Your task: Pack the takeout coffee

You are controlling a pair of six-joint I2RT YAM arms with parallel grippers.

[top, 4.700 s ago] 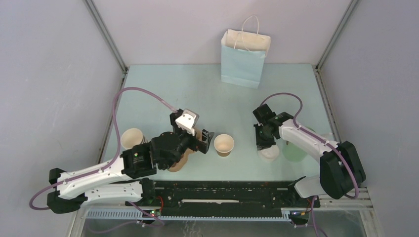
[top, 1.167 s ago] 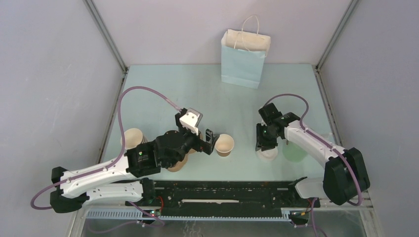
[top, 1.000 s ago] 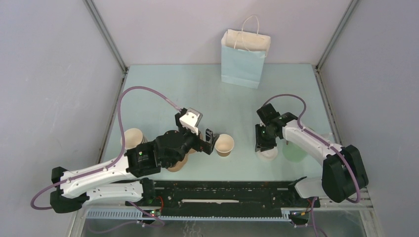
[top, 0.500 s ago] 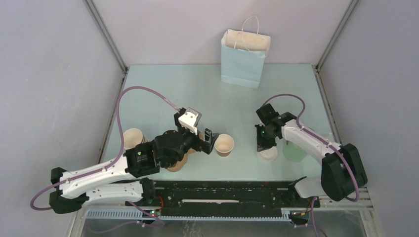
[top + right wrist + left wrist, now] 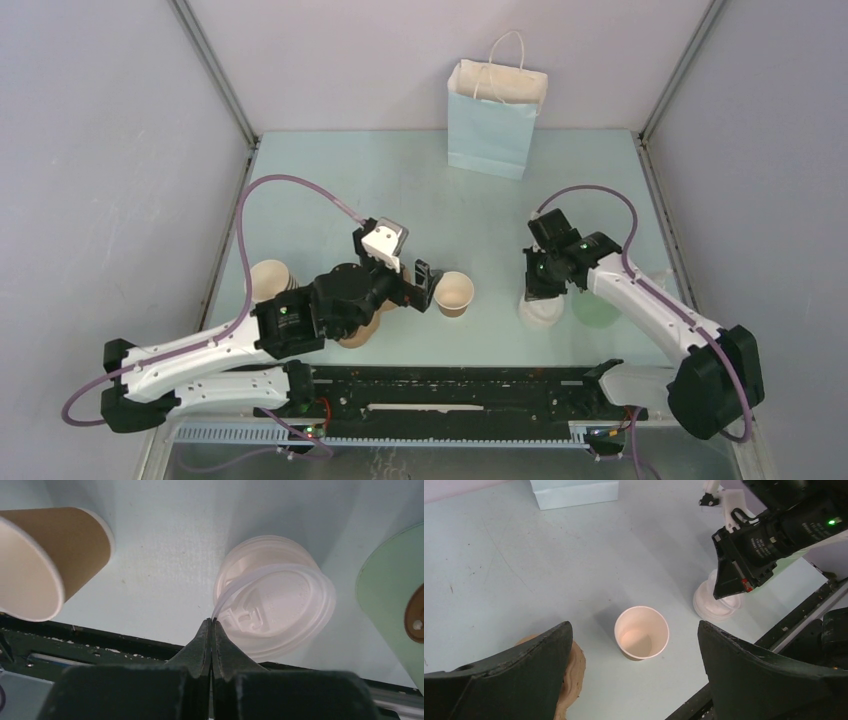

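Observation:
The takeout coffee (image 5: pixel 454 293) is a small brown paper cup with a pale rim, standing upright and empty on the table. In the left wrist view the cup (image 5: pixel 641 632) sits ahead of my left gripper (image 5: pixel 634 625), whose jaws stand wide open and apart from it. My left gripper (image 5: pixel 422 285) is just left of the cup. My right gripper (image 5: pixel 212 621) is shut on the rim of a white plastic lid (image 5: pixel 280 605), which tilts off a stack of lids (image 5: pixel 260 550). From above, my right gripper (image 5: pixel 537 290) is right of the cup, over the lids (image 5: pixel 540 312).
A pale blue paper bag (image 5: pixel 495 120) stands at the back. A nested stack of brown cups (image 5: pixel 268 280) is at the left, a brown pulp carrier (image 5: pixel 360 330) lies under my left arm, and a pale green cup (image 5: pixel 597 305) stands right of the lids. A black rail (image 5: pixel 450 390) runs along the front.
My right gripper has closed onto the top lid's rim and its arm has shifted slightly right. The left arm and the cup have stayed where they were.

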